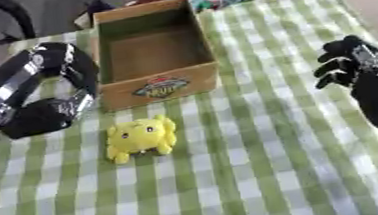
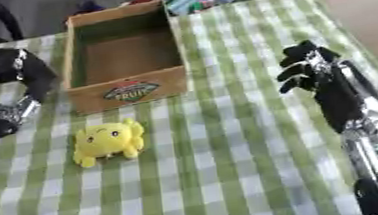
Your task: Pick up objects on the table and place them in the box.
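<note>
A: What is the biggest thing here?

B: The table (image 1: 261, 172). It has a cloth with green and white checks, and along the right side a bare brownish strip of it shows.

A: And after the table?

B: The wooden box (image 1: 155, 50), open on top, standing at the far middle of the cloth. On its near wall there is a coloured label. Its inside looks bare, with dark green walls and a brown bottom.

A: Where are the arms?

B: The left arm comes in from the left edge, black with silver parts. The left hand (image 1: 48, 116) is raised, just beside the near left corner of the box. Its fingers are bent inward in a curve, and I see nothing inside them. The right hand (image 2: 307, 69) is at the right side, well apart from the box, over the cloth. Its fingers are curled too, and it also holds nothing.

A: And the thing to pick up?

B: A yellow plush toy (image 1: 141, 137) with a small face. It lies on the cloth in front of the box, near its label, a little to the left. No hand touches it.
</note>
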### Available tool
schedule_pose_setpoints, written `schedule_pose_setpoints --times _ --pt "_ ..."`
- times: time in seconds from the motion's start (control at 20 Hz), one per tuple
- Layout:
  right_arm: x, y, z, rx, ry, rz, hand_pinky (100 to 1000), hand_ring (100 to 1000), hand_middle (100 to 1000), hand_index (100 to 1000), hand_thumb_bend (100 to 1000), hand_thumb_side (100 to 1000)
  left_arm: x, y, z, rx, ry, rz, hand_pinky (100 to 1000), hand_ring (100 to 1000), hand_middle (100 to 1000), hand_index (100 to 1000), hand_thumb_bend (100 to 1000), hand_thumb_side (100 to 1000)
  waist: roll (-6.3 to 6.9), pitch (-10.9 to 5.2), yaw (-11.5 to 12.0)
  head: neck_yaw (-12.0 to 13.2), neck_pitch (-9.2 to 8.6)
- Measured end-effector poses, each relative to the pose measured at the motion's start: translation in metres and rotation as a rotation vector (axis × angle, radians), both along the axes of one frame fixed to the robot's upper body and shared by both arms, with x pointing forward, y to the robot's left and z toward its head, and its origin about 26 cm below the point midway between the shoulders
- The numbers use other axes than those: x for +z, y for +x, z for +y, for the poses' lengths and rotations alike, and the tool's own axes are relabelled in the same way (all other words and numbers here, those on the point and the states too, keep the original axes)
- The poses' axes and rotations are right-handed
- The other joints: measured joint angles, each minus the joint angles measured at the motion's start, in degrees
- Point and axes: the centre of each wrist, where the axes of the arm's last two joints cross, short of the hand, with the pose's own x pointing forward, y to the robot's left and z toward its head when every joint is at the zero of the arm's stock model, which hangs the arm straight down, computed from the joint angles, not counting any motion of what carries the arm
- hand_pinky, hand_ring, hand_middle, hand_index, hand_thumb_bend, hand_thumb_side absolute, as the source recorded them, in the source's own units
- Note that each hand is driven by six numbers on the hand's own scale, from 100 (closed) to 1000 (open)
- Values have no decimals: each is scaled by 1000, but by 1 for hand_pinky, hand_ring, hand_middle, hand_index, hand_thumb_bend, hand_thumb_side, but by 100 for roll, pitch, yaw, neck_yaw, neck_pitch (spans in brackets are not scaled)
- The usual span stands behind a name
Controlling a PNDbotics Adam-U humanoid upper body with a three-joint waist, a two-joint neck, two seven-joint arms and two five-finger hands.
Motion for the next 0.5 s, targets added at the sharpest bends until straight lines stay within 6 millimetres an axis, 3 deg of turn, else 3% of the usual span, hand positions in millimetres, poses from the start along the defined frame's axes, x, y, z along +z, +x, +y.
schedule_pose_setpoints --times 0.25,0.5 --pt "0 0 0 2 -1 1 460 550 569 700 100 668 -6 6 -8 1 72 -13 597 709 640 630 100 369 6 -1 -22 7 0" --pt "0 0 1 6 -2 1 460 551 569 700 100 669 -21 15 -14 -12 175 1 617 732 664 677 220 326 3 -1 -41 16 0"
